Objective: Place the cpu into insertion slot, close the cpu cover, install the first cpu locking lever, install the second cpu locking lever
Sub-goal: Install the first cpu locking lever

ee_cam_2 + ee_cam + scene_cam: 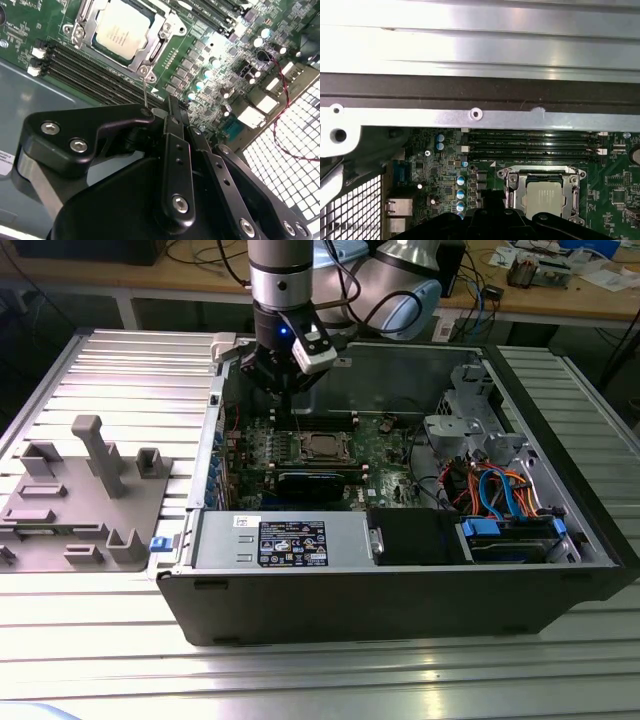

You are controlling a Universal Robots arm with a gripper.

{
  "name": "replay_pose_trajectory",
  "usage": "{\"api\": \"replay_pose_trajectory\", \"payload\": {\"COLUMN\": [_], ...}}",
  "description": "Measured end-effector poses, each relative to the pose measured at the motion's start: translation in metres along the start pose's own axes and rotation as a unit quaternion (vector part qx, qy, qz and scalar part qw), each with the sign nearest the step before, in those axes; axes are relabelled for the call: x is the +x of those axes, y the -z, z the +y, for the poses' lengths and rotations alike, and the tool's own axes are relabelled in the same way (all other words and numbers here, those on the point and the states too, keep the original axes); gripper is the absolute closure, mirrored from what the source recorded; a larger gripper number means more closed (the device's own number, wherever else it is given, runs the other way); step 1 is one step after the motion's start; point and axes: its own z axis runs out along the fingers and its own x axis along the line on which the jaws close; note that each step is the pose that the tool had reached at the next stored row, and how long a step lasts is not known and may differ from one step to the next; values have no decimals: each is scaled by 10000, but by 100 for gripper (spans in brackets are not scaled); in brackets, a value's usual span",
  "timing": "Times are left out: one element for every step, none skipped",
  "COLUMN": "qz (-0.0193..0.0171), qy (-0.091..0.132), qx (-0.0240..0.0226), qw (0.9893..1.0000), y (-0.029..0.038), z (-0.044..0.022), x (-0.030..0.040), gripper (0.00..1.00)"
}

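The cpu [122,32] lies flat in the insertion slot on the green motherboard, its dull silver face up; it also shows in the exterior view as the cpu [322,447] and in the first wrist view as the cpu [545,197]. The cpu cover [155,50], a silver frame, lies down around it, so the slot itself is hidden underneath. A thin wire locking lever [145,92] stands up from the socket's corner to my fingertips. My gripper [160,111] is shut on nothing. In the exterior view the gripper [288,392] hangs just behind the socket.
Black memory slots [95,70] run beside the socket. The case's rear wall [400,370] stands left of the gripper in the exterior view, with a vent grille [280,140]. The power supply [290,540] and drive bay cables [500,490] fill the case front. A grey fixture [90,490] sits outside.
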Motion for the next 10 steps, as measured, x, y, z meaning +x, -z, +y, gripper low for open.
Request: {"api": "replay_pose_trajectory", "payload": {"qz": [0,0,0,0,0,0,0,0,0,0], "qy": [10,15,20,24,33,37,38,39,39,40], "qx": [-2,-2,-2,-2,-3,-3,-3,-3,-3,-3], "qw": [10000,10000,10000,10000,10000,10000,10000,10000,10000,10000], "y": [-2,-3,-3,-3,-5,-5,-5,-5,-5,-6], "z": [5,11,21,31,53,71,83,94,99,102], "x": [6,8,7,7,6,6,6,5,2,-6], "gripper": [89,89,89,89,89,89,89,89,89,89]}}
